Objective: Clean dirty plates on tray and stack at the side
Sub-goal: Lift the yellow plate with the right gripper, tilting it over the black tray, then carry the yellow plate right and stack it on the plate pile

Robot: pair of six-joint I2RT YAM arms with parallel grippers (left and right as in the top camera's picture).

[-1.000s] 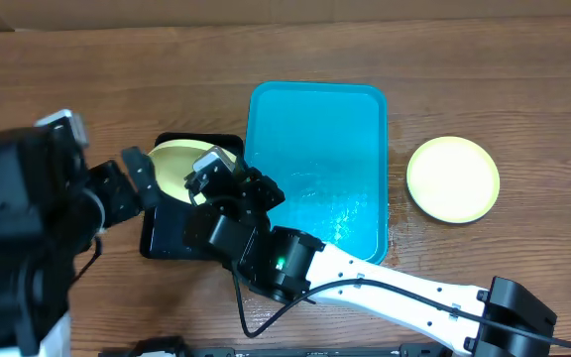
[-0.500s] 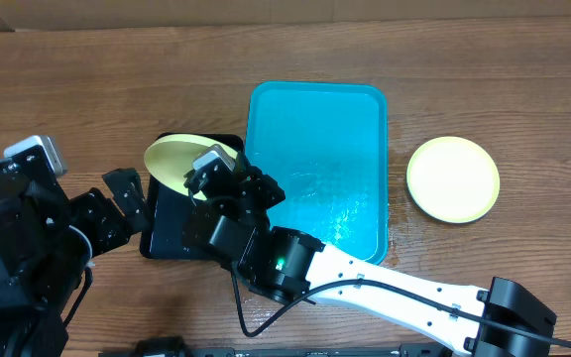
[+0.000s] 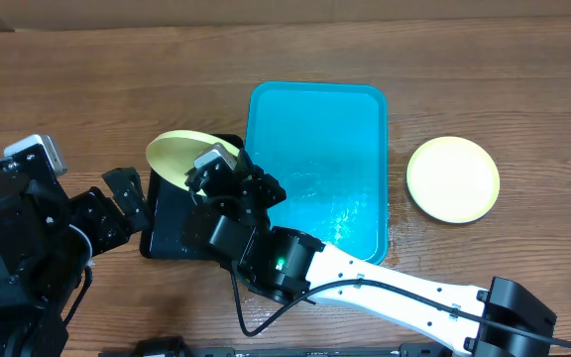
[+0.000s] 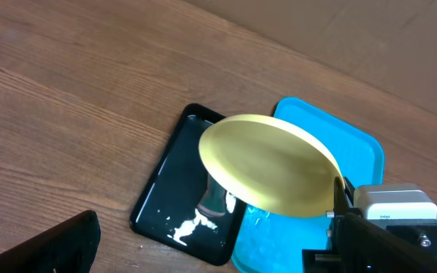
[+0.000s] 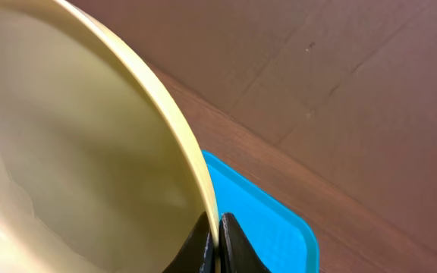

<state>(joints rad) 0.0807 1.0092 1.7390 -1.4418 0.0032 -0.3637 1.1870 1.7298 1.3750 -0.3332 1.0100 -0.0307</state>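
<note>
My right gripper [image 3: 209,162] is shut on the rim of a yellow-green plate [image 3: 179,154] and holds it tilted above the far end of the black bin [image 3: 171,233]. In the right wrist view the fingertips [image 5: 207,241] pinch the plate's edge [image 5: 89,152]. My left gripper [image 3: 127,196] is open and empty, just left of the bin, apart from the plate [image 4: 271,163]. A second yellow-green plate [image 3: 453,178] lies flat on the bare wood right of the turquoise tray [image 3: 315,119]. No plate lies on the tray. No light blue plate is in view.
The black bin [image 4: 180,193] holds dark liquid with white foam and sits against the tray's left edge [image 4: 359,140]. The tray floor is wet. My right arm [image 3: 385,288] crosses the near table edge below the tray.
My left gripper has drawn back left and up, away from the plate. The plate, held by my right gripper, has lifted and tilted a little over the bin's far end.
</note>
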